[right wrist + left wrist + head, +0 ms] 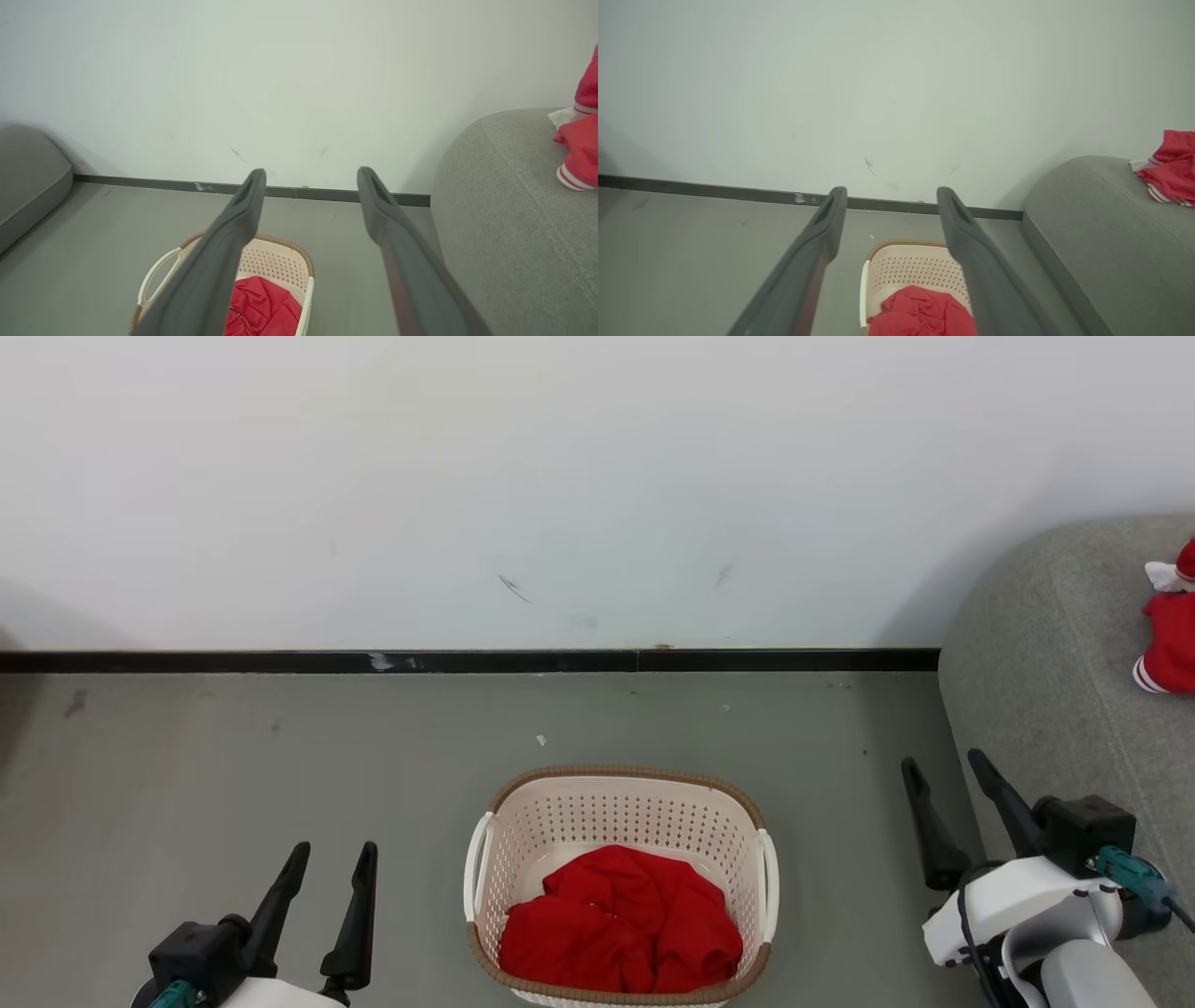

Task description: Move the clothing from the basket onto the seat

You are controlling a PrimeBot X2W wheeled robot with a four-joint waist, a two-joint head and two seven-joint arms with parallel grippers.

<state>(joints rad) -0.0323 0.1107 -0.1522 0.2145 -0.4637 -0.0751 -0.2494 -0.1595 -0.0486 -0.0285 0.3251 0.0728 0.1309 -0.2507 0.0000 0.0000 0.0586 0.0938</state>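
Note:
A cream perforated basket (621, 807) with a brown rim stands on the grey floor between my arms. Crumpled red clothing (621, 919) lies inside it, also seen as red clothing (922, 312) and red clothing (264, 305). Another red garment with white-striped cuffs (1169, 635) rests on the grey seat (1046, 653) at the right. My left gripper (331, 854) stands open to the left of the basket, holding nothing. Open and empty too, my right gripper (943, 765) hovers right of the basket, beside the seat's edge.
A white wall with a black baseboard (467, 660) runs behind the basket. Bare grey floor (233, 765) spreads to the left. Another grey cushion (28, 177) shows at the far left of the right wrist view.

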